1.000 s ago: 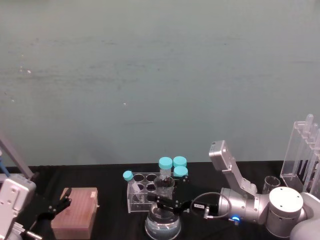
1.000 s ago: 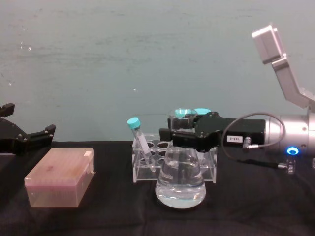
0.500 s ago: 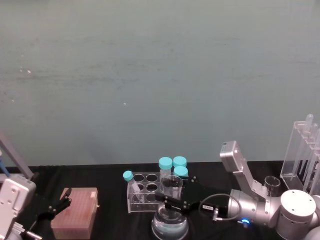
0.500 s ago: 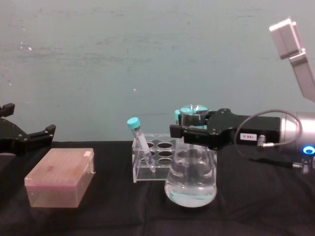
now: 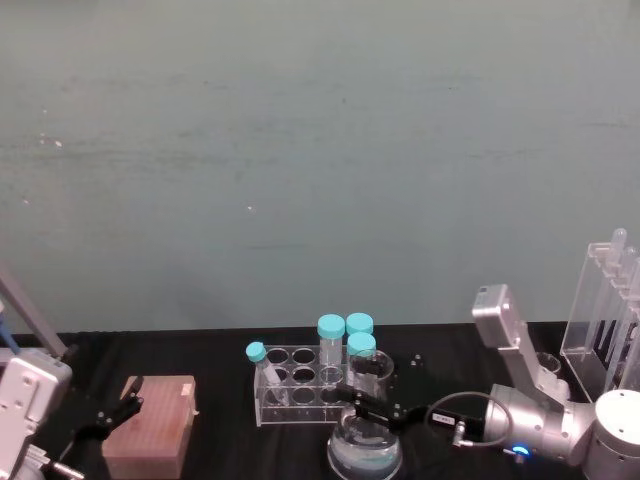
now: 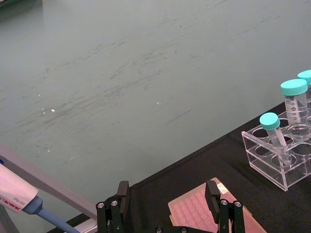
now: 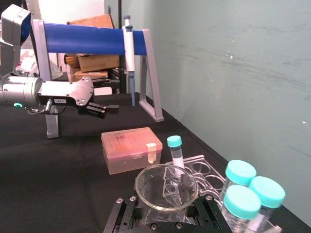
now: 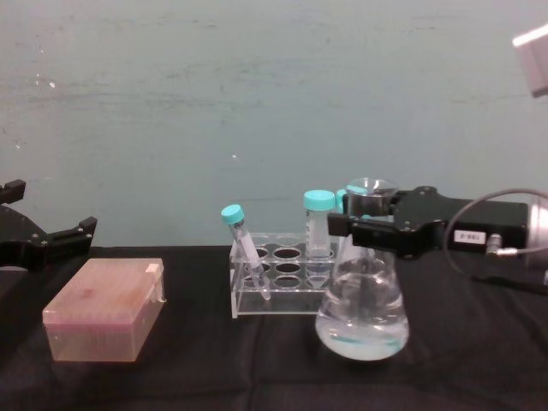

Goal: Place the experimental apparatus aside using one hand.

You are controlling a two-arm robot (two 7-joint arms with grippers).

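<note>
Head view: the right gripper [image 5: 372,403] is clamped on the neck of the conical flask [image 5: 365,450], whose body hangs directly below the fingers. The flask stands upright, mouth up, long axis vertical. A clear tube rack [image 5: 300,395] with teal-capped tubes sits just beyond and to the left of the gripper. The tall acrylic rack [image 5: 605,320] stands well to the gripper's right. The left gripper [image 5: 110,418] is parked beside a pink box [image 5: 152,438].

Left wrist view: the left gripper [image 6: 167,204] is wide open and holds nothing, the pink box [image 6: 197,216] below it.

Right wrist view: the flask mouth [image 7: 166,185] lies between the closed fingers.

Chest view: the right gripper [image 8: 370,229] grips the flask [image 8: 362,304] at its neck; the flask is vertical, part-filled with clear liquid, in front of the tube rack's right end.
</note>
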